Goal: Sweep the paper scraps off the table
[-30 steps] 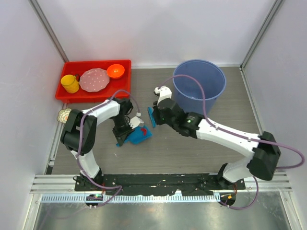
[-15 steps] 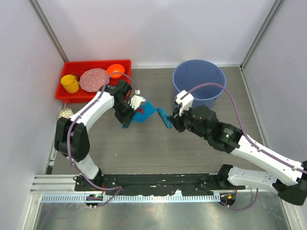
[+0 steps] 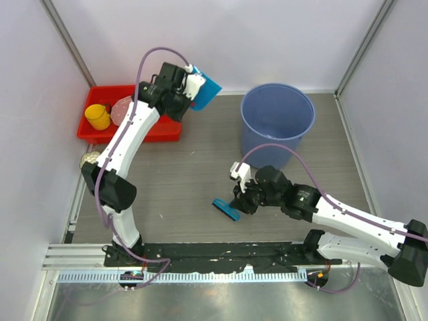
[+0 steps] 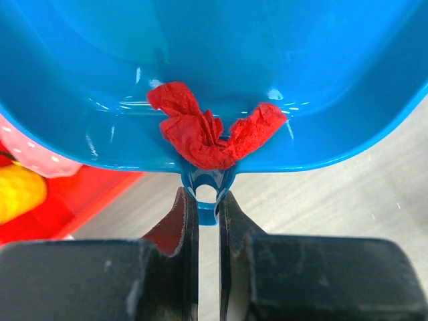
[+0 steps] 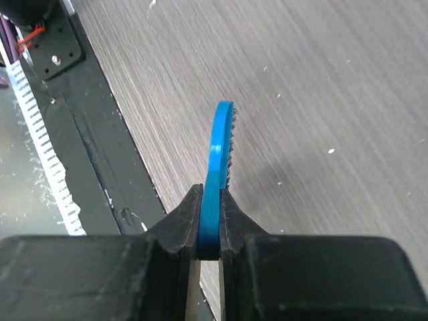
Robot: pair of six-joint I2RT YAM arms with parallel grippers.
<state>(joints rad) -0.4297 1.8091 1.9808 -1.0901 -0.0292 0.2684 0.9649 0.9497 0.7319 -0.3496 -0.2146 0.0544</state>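
Blue plastic dustpan: held in the air at the far left, over the far right corner of the red tray, its open mouth tipped upward.
Left arm: stretched long from its base at the near left, rising away over the tray, with the wrist turned to the right.
Left tool: both fingers clenched on the dustpan's short looped handle, seen in the left wrist view.
Red crumpled paper scrap: lies inside the dustpan bowl, bunched against the back wall just above the handle.
Right arm: low, reaching leftward from its base at the near right, with the forearm lying across the near half of the desk.
Right tool: fingers closed tight on the thin back of the blue hand brush.
Brush: at the near middle of the desk with its bristles facing down. They do not touch the surface.
Desk: dark grey-brown wood grain, with a black metal rail along the near edge.
Blue round bucket: stands upright at the far right of middle, apart from both tools.
Red plastic tray: far left; holds a yellow cup and a pink plate, which is partly hidden by the left arm.
Small patterned round dish: at the left edge, just near of the tray.
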